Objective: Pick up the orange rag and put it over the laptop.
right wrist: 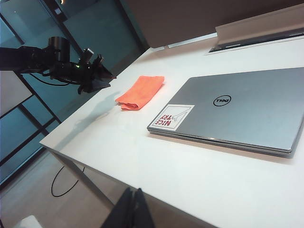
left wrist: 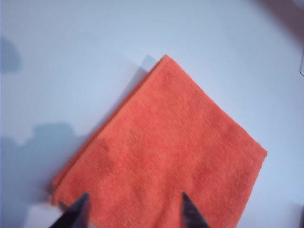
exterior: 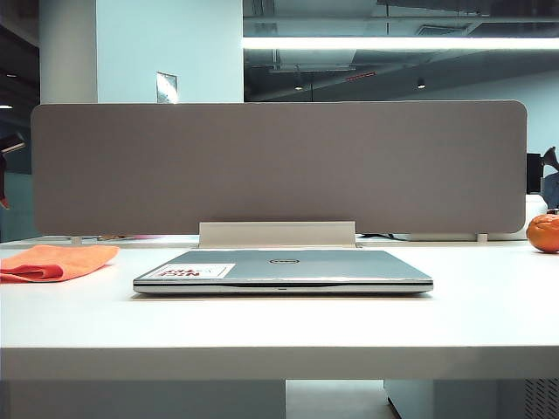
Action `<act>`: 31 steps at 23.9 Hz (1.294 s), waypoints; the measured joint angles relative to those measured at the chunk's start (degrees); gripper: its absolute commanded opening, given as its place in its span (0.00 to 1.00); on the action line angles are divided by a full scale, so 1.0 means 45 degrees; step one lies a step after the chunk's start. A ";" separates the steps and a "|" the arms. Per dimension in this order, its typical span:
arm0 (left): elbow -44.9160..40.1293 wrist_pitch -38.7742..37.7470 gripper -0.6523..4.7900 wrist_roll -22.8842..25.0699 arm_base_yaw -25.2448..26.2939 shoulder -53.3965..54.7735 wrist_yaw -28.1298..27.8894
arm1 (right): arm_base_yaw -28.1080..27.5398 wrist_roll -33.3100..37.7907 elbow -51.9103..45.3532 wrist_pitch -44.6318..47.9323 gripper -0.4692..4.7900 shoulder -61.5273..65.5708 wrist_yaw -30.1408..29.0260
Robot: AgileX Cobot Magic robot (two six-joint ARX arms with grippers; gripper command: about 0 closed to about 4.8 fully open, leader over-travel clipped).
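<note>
1. rag: folded, flat on the table, at the left edge of the exterior view; it lies apart from the laptop, beside the corner that carries the sticker, as the right wrist view shows. nothing grips it.
2. laptop: closed, lid bare, at the centre of the table in front of the grey divider; logo and white sticker are uncovered, so the covering step is not done.
3. left gripper: above the rag, jaws spread, the two dark fingertips showing over the cloth's near edge with orange between them. contact with the cloth cannot be told. in the right wrist view the left arm hangs over the table's far side, near the rag.
4. right gripper: off the table's near edge, well apart from rag and laptop; its fingers look pressed together and hold nothing.
5. orange ball: at the far right of the table, not part of the task.
6. progress, as judged: early stage, approach to the rag. left to do: lower, close on the cloth, lift, carry it across to the laptop, lay it over the lid, release.
</note>
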 measured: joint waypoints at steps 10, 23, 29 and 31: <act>0.0738 -0.0811 0.65 0.0039 0.0525 0.1248 0.0277 | -0.0010 0.0000 0.0000 0.0000 0.08 0.0000 0.0010; 0.0763 -0.0801 0.65 0.0661 0.0515 0.2259 0.0126 | -0.0010 0.0005 0.0000 0.0000 0.08 0.0000 0.0015; 0.0826 -0.0063 0.61 0.0665 0.0078 0.2487 0.0063 | -0.0010 0.0005 0.0000 -0.0005 0.08 0.0000 0.0024; 0.0826 0.0083 0.56 0.0665 -0.0151 0.2545 0.0024 | -0.0010 0.0000 0.0000 0.0000 0.08 0.0000 0.0024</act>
